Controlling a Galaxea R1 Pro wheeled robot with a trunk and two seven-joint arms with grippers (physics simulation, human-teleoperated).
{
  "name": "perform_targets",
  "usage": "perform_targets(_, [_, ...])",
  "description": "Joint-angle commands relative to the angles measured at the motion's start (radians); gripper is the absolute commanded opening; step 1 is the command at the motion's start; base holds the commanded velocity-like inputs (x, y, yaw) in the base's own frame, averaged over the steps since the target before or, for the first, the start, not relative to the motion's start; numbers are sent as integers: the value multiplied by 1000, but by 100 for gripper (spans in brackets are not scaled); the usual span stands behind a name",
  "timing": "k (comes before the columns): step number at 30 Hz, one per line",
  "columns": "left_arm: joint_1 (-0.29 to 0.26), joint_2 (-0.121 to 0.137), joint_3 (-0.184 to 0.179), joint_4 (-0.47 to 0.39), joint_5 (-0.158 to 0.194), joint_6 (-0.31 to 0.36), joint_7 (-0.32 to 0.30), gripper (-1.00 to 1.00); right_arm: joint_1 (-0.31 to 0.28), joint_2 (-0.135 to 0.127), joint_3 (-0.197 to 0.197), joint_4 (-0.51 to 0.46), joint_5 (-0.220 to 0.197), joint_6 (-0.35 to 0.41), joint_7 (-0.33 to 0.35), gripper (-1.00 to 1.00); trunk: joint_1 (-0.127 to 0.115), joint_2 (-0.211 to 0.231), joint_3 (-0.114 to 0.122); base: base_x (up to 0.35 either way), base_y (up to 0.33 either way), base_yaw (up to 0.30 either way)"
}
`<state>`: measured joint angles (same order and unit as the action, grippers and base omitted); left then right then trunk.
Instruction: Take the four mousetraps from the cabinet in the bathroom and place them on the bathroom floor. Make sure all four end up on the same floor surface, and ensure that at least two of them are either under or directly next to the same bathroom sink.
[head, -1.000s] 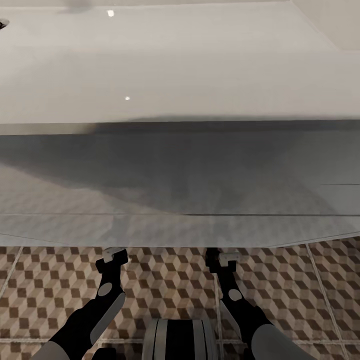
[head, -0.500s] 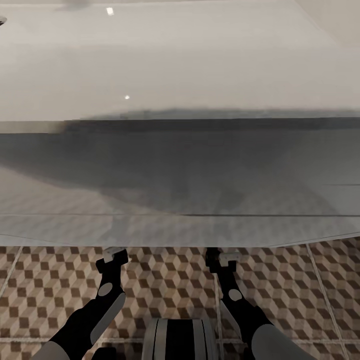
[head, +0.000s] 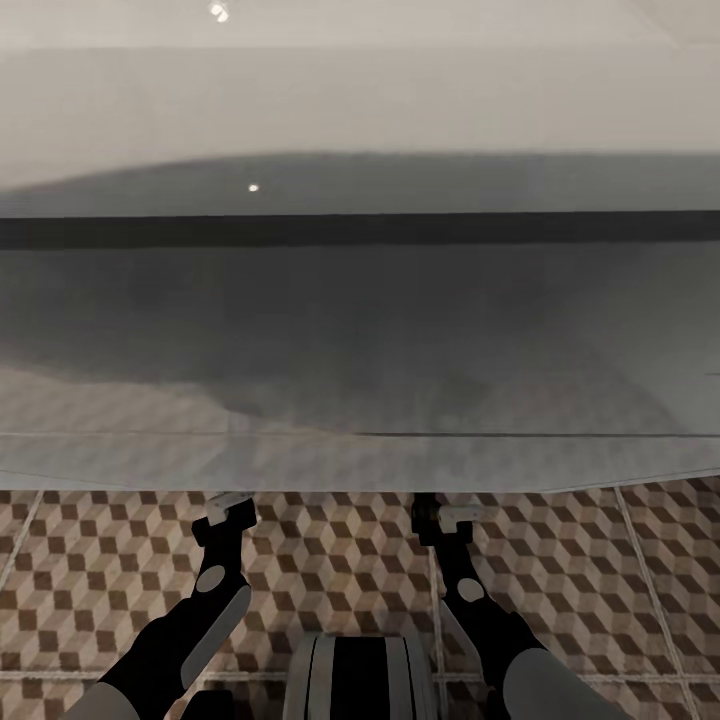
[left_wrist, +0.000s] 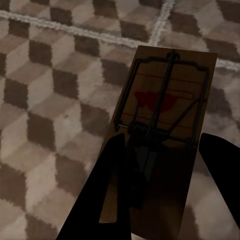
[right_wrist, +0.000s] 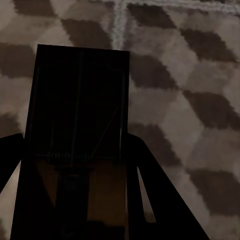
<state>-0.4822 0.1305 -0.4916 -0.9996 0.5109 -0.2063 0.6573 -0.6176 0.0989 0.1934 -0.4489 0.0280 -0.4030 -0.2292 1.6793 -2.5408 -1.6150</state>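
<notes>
Head view: left gripper (head: 229, 508) and right gripper (head: 445, 516) are held low over the bathroom floor (head: 330, 560), beside a large white fixture (head: 360, 340).

Left wrist view: one mousetrap (left_wrist: 159, 131) is pinched at its near end, long axis running out along the fingers (left_wrist: 116, 170).

Right wrist view: a second mousetrap (right_wrist: 77, 145) is clamped likewise, above tile.

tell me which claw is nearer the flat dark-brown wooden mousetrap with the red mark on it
Left. The left claw grips the flat dark-brown wooden mousetrap with the red mark between its fingers. The right claw is on the robot's other side, shut on a second shadowed mousetrap.
</notes>
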Motion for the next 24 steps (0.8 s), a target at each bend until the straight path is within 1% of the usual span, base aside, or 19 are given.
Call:
perform_targets(1, [-1,1,-5,-1,10,-7,5,-100,-1,-1,6,1,0,-2,-7,-100,0,0,-1,0,0,0])
perform_targets(24, [-1,1,-5,1,11,-7,-4,-100,-1,0,6,1,1,-1,-8,-100,0,0,-1,0,0,0])
